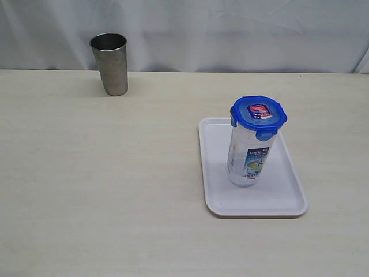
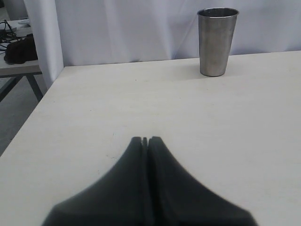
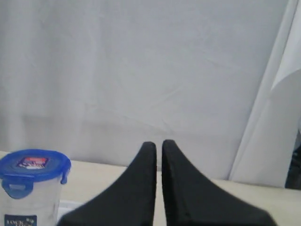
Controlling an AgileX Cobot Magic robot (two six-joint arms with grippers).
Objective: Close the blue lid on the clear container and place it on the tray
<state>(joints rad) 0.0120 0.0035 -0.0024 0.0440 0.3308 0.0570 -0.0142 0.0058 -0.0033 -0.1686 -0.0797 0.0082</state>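
The clear container [image 1: 248, 156] stands upright on the white tray [image 1: 282, 199], its label facing the front. The blue lid [image 1: 259, 115] sits on top of it, one flap hanging down at the front. In the right wrist view the container [image 3: 30, 202] and lid [image 3: 34, 165] show at the edge, apart from my right gripper [image 3: 159, 143], which is shut with only a thin slit between its black fingers and holds nothing. My left gripper [image 2: 145, 139] is shut and empty, well above bare table. Neither gripper shows in the exterior view.
A steel tumbler [image 1: 110, 63] stands upright at the back left of the table, also visible as the tumbler [image 2: 216, 41] ahead of my left gripper. A white curtain hangs behind the table. The table's left edge [image 2: 33, 113] drops off beside my left gripper.
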